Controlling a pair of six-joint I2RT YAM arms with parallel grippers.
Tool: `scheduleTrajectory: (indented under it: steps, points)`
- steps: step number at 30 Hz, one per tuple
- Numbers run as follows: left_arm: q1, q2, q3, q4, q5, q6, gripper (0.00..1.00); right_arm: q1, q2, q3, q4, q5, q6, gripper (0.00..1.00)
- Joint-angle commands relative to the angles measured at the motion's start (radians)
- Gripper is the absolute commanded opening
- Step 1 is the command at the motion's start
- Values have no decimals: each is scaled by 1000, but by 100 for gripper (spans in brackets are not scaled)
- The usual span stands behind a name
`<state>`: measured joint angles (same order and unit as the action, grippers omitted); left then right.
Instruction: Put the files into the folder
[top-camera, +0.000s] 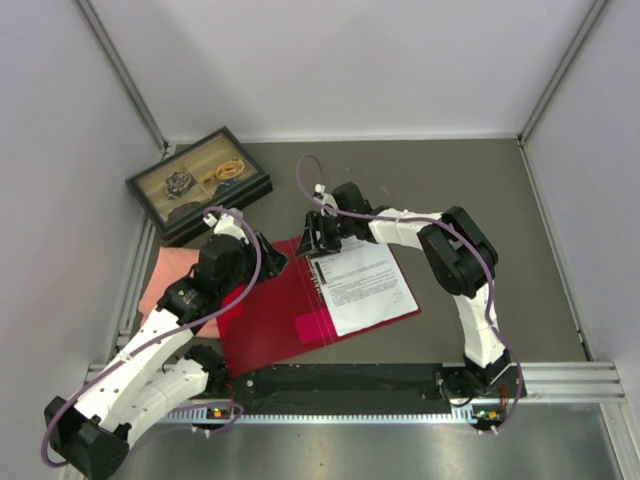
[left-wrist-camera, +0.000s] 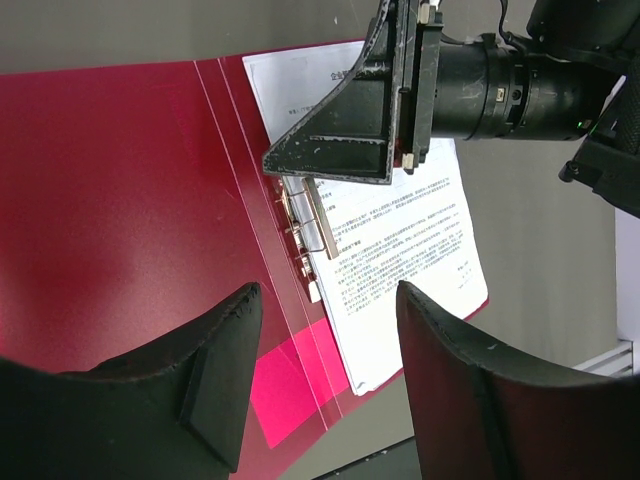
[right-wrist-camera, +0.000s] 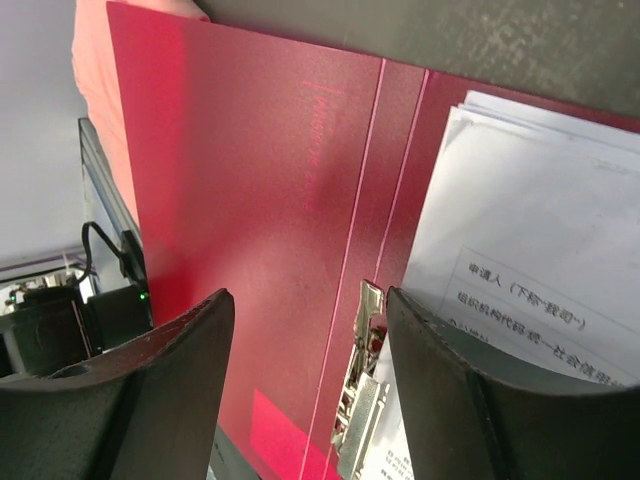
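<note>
The red folder (top-camera: 265, 320) lies open on the table. The files (top-camera: 368, 285), white printed sheets, lie stacked on its right half beside the metal clip (right-wrist-camera: 365, 400). A pink sticker (top-camera: 312, 326) shows near the spine. My right gripper (top-camera: 320, 243) is open and empty, just above the clip and the top left corner of the files (right-wrist-camera: 540, 230). My left gripper (top-camera: 266, 256) is open and empty, hovering over the folder's left cover (left-wrist-camera: 120, 180). In the left wrist view it faces the files (left-wrist-camera: 400, 230) and the clip (left-wrist-camera: 305, 225).
A salmon-pink cloth (top-camera: 165, 282) lies under the folder's left edge. A black display box (top-camera: 198, 182) with jewellery stands at the back left. White walls close in the table on three sides. A black rail (top-camera: 340, 385) runs along the near edge.
</note>
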<state>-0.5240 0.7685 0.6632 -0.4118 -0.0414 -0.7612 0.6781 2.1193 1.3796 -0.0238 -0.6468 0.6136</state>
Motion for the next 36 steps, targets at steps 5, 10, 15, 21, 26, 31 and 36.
scheduleTrajectory:
  steps: [5,10,15,21,26,31,36]
  points:
    - [5,-5,-1,47,17,-4,61,14,33,65,94,-62,37,61]
    - [4,-8,-1,44,17,-3,61,14,25,55,136,-105,75,58]
    - [4,-9,-2,45,14,-3,61,32,-19,44,125,-109,72,57]
    - [4,-15,-4,47,8,-3,61,55,-84,-8,128,-111,80,57]
    - [4,-25,-2,45,-3,0,61,70,-151,-69,116,-113,83,57]
    - [5,-21,-4,44,-6,5,61,93,-234,-140,52,-88,72,57]
    - [5,32,12,31,-34,7,61,100,-367,-174,-178,100,84,58]
